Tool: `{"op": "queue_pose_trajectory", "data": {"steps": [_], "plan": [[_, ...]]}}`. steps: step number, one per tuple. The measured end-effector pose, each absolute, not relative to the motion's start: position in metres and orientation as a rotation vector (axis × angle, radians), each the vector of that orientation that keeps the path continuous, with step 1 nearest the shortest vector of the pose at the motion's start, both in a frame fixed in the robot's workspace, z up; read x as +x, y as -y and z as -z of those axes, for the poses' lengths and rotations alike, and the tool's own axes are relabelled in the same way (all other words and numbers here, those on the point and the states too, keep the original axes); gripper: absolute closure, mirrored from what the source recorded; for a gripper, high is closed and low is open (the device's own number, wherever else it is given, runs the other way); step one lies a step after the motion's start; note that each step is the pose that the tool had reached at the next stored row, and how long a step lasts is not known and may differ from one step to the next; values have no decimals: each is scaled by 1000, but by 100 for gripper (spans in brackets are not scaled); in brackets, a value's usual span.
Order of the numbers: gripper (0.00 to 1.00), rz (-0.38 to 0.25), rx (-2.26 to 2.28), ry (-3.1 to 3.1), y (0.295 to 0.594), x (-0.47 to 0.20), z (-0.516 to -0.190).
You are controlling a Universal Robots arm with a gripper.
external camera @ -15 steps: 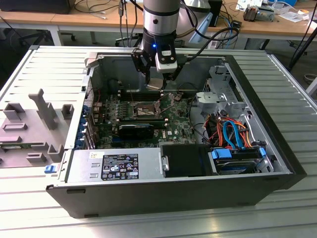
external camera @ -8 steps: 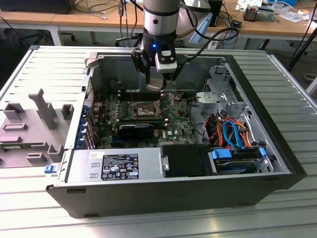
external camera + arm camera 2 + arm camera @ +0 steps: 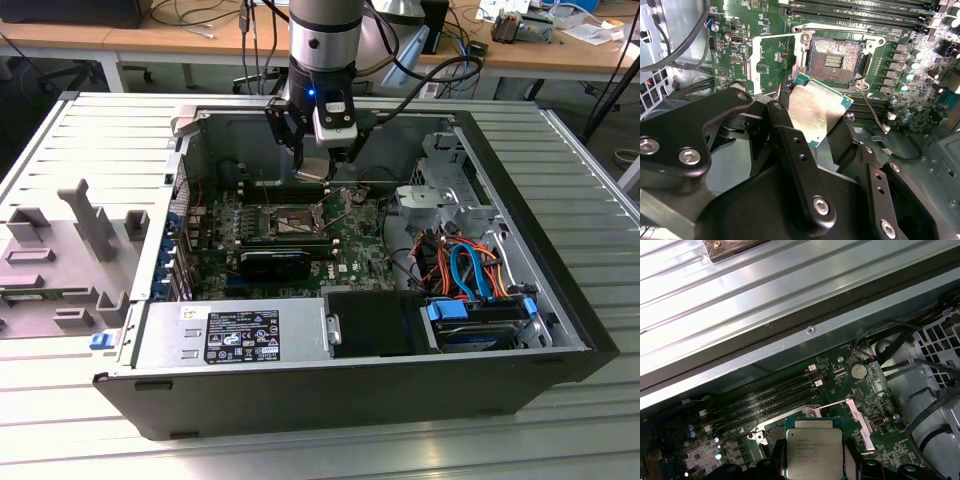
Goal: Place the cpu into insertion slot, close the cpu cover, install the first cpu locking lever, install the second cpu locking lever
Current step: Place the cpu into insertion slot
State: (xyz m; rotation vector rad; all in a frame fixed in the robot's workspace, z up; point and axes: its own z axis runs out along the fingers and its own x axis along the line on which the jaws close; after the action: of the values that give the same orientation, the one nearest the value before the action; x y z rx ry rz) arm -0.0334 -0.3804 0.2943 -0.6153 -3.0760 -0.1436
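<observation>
Tool [image 3: 315,166] is clamped on the cpu [image 3: 819,110], black fingers [image 3: 790,140] on two opposite edges, metal top facing the first wrist camera

cpu hangs above the motherboard [image 3: 350,252] inside the open computer case [image 3: 350,395], not seated yet. In the second wrist view it sits just short of the insertion slot [image 3: 835,60], one corner overlapping the slot's silvery rim in the picture, chip clear of the recess

Slot is open, with its contact field showing and nothing in it. cpu cover [image 3: 754,65] is flipped back on its hinge and lies beside the slot, green board visible through its window

A thin wire locking lever [image 3: 873,111] stands free next to the slot, not latched

Long black memory slots [image 3: 770,395] run alongside the socket

Case lies on its side on the grooved metal desk [image 3: 80,130]. A grey fixture block [image 3: 90,215] sits on the desk at the exterior view's left, well apart from the arm
</observation>
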Motion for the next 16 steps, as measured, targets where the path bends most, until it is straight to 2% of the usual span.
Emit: {"op": "queue_pose_trajectory", "data": {"steps": [16], "plan": [[45, 144, -630, 3073, 380, -33, -294]]}}
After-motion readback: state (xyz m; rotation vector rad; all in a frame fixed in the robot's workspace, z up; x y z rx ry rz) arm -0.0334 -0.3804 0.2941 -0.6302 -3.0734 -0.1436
